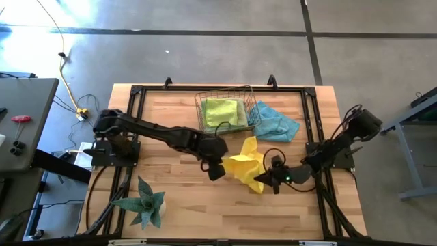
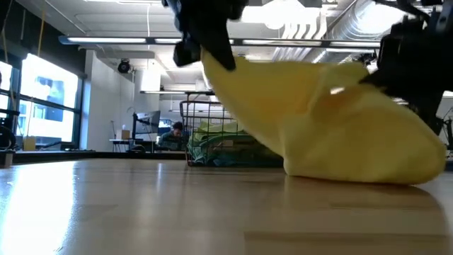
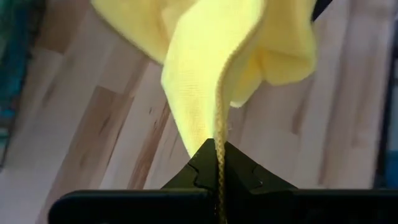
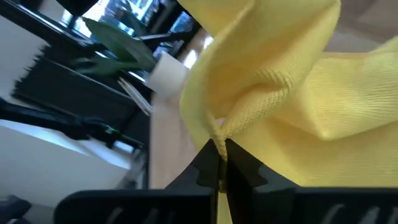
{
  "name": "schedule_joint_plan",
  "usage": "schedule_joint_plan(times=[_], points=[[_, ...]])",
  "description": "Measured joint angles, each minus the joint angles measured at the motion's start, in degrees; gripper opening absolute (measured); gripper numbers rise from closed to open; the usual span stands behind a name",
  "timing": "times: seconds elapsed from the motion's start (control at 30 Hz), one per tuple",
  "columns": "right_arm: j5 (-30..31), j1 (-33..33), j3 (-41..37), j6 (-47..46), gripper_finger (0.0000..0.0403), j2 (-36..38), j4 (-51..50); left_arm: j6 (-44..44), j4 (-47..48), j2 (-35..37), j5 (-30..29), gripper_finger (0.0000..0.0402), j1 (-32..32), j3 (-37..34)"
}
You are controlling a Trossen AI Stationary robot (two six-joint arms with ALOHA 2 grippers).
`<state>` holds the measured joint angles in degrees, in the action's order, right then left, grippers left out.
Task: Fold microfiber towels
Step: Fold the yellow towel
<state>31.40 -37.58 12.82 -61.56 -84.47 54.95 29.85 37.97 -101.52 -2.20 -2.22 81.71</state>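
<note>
On the table (image 1: 171, 212), the step in hand looks like spreading the yellow towel (image 1: 244, 166), bunched near the centre, before any fold. Next the grippers should probably draw apart to pull it flat. The left arm reaches in from nine o'clock, the right from three o'clock. The left gripper (image 1: 217, 169) is clamped on the towel's nine-o'clock edge; the right gripper (image 1: 268, 179) pinches its five-o'clock corner. A blue towel (image 1: 276, 121) lies at one o'clock, a green towel (image 1: 223, 111) in the basket (image 1: 201, 102) at twelve.

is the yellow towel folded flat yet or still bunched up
Bunched up, not folded. The yellow towel hangs crumpled between the left pincer and right pincer, both shut on its edges, only partly resting on the table.
</note>
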Motion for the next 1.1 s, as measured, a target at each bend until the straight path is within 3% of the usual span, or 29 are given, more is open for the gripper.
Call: schedule_joint_plan(times=[0.23,0.47,0.67,0.87,1.1], points=[[-6.14,0.59,3.59,-3.28,0.0001,11.3,-14.94,0.35,3.93,5.77,-0.03,0.0,-1.55,0.0],[-12.6,1.99,18.41,-2.61,0.0,21.09,-54.64,1.55,4.72,6.0,-0.83,0.0,-5.18,-0.11],[-13.08,2.04,34.53,3.63,0.0,21.49,-82.75,2.12,2.73,5.51,-4.44,0.0,-6.65,-0.09],[-10.72,2.34,43.19,7.95,0.0,19.89,-92.89,1.13,-2.72,5.49,-5.0,0.0,-6.8,-0.09],[-10.24,2.34,41.57,6.61,0.0,19.48,-93.81,-0.46,-5.69,5.49,-5.0,0.0,-6.84,-0.09]])
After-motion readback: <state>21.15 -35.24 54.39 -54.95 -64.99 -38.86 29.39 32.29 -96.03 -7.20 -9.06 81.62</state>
